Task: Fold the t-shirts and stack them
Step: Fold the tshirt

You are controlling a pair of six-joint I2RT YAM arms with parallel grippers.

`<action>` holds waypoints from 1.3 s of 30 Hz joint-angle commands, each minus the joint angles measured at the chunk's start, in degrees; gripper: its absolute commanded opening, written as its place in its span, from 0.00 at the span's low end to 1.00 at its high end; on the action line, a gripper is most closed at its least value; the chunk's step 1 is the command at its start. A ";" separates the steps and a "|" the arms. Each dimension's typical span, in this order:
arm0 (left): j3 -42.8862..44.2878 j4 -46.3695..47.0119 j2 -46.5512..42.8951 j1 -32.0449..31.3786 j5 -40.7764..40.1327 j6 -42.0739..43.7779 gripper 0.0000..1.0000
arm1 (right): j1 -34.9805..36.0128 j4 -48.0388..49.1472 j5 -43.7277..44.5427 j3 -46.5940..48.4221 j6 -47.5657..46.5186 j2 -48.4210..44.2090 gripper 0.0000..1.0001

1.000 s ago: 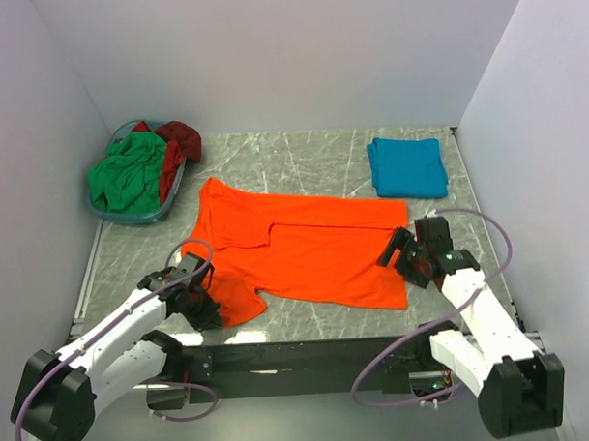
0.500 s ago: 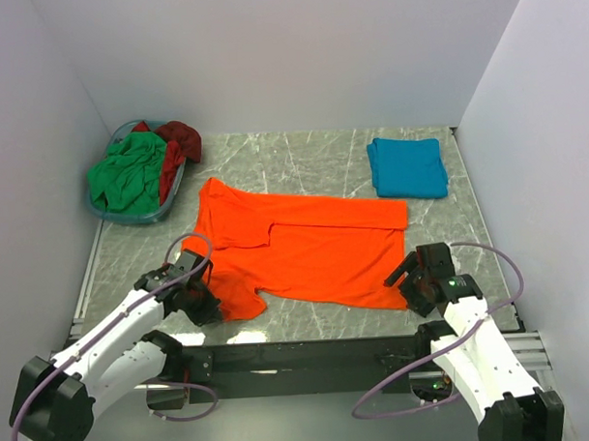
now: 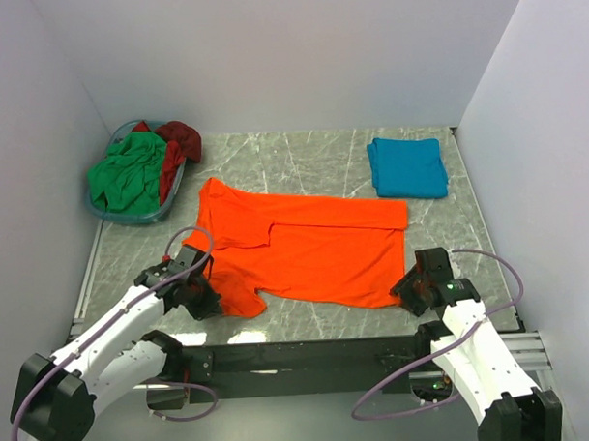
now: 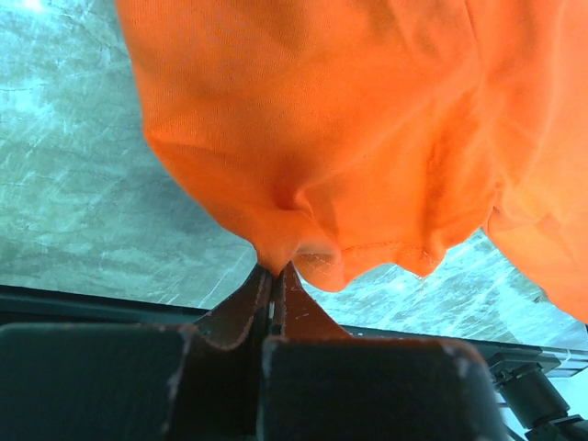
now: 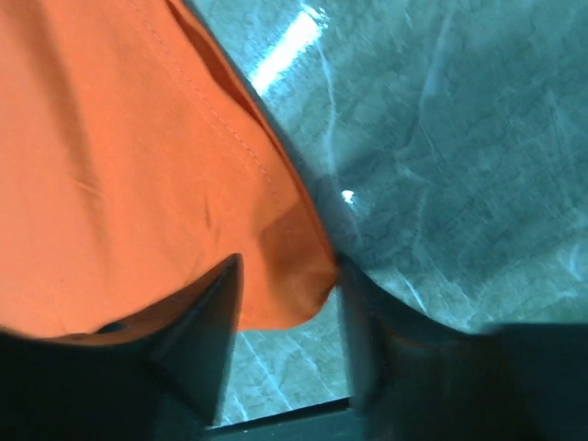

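Note:
The orange t-shirt [image 3: 305, 244] lies spread across the middle of the table. My left gripper [image 3: 202, 299] is shut on its near left corner; in the left wrist view the cloth [image 4: 322, 147] bunches up from between the closed fingertips [image 4: 274, 269]. My right gripper [image 3: 409, 290] is open at the shirt's near right corner; in the right wrist view that corner [image 5: 294, 276] lies between the two spread fingers [image 5: 207, 322], not pinched. A folded teal t-shirt [image 3: 407, 166] lies at the back right. The green t-shirt [image 3: 126, 173] and dark red t-shirt [image 3: 178, 139] lie crumpled in the basket.
A blue plastic basket [image 3: 130, 213] stands at the back left by the left wall. The table's near edge [image 3: 308, 344] is close behind both grippers. White walls close in the left, back and right sides.
My right gripper has moved down from the shirt's right edge to its near right corner. My left gripper has stayed shut on the near left corner, shifting slightly.

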 commanded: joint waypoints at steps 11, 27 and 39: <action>6.12 1.51 0.43 -0.11 -0.50 1.40 0.00 | -0.11 -1.43 1.33 4.13 -1.57 -1.26 0.11; 20.87 10.82 12.30 6.74 1.25 9.48 0.00 | -0.02 7.27 2.38 15.20 -7.81 11.74 0.01; 26.07 20.32 19.51 11.04 0.73 9.84 0.00 | -0.20 11.58 3.61 23.81 -11.42 22.64 0.00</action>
